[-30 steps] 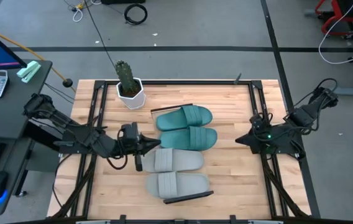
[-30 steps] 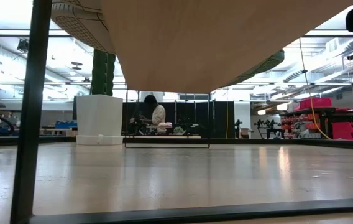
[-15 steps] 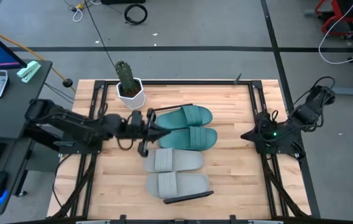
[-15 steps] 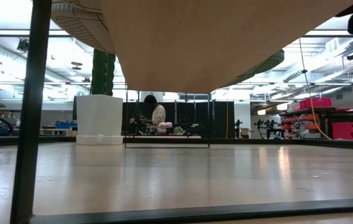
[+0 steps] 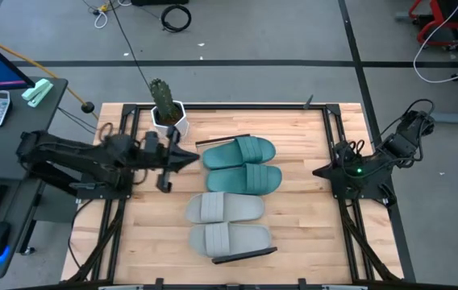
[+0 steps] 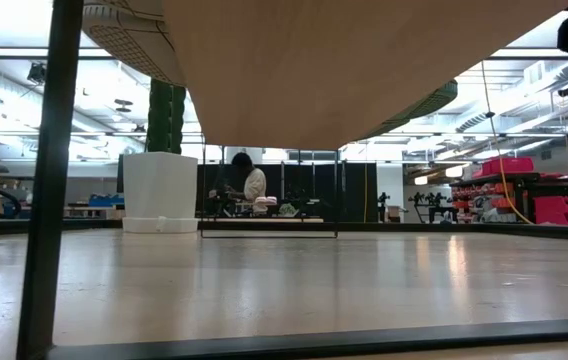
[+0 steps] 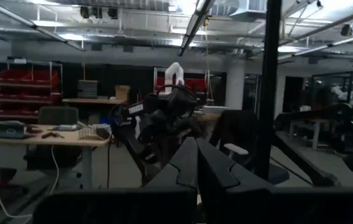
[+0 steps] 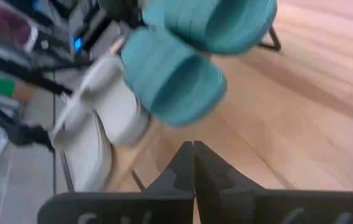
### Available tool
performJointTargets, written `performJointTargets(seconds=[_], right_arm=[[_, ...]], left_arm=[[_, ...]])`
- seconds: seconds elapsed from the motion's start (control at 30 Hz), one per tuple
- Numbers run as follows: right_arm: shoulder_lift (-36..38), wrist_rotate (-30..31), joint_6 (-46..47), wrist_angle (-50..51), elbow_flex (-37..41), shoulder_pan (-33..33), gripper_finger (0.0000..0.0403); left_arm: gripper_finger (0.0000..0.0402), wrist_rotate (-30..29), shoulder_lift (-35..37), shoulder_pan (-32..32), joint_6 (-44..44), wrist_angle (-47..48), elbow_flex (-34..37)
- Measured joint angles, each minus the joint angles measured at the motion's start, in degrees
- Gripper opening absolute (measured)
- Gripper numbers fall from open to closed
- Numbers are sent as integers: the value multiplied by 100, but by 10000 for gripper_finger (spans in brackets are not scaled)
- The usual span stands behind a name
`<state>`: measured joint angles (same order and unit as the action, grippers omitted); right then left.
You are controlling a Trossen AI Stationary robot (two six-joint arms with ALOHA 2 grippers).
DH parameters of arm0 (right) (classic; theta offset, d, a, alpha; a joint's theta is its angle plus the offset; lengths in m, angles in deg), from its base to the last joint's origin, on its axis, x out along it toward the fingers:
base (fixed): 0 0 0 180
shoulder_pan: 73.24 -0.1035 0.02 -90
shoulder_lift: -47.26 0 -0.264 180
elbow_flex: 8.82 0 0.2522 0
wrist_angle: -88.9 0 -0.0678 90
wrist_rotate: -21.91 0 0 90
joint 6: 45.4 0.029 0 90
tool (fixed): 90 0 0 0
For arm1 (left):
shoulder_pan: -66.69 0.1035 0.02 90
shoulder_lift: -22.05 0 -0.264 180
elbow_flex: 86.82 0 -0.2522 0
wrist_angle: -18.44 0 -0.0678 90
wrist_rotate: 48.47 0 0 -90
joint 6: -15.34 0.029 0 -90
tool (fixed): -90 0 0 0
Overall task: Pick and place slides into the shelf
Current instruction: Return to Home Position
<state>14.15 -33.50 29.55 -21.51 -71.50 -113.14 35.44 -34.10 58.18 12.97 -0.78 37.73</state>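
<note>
At the left side of the bench [image 5: 293,129], the left gripper [image 5: 187,159] hung just beside the left end of the nearest teal slide. Its fingers were pressed together and held nothing. A potted cactus [image 5: 167,111] stood close behind it.

To its right lay two teal slides [image 5: 243,165] and two grey slides [image 5: 226,223], four in all, side by side in one row on the one shelf [image 5: 243,256]. The teal pair was farther back and the grey pair nearer the front. Each long axis ran from left to right, so the ends pointed toward the arms.

At the right side the right gripper [image 5: 319,171] waited, well apart from the row, also closed and empty.

The left gripper was the nearer one. To retreat cleanly, it probably needed to pull straight left, away from the row along that axis.
</note>
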Motion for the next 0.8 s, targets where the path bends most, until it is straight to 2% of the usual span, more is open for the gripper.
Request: performJointTargets(seconds=[0.17,0.33,0.47,0.8], right_arm=[[-152,256,-27,-205,0,2,0],[-463,285,299,-321,0,59,0],[-708,287,475,-556,0,138,0],[-946,264,507,-974,0,416,0]], left_arm=[[3,409,787,283,333,743,40],[3,612,1604,717,253,218,890],[4,618,2196,875,-23,-453,1662],[3,116,3278,900,-407,-495,2879]])
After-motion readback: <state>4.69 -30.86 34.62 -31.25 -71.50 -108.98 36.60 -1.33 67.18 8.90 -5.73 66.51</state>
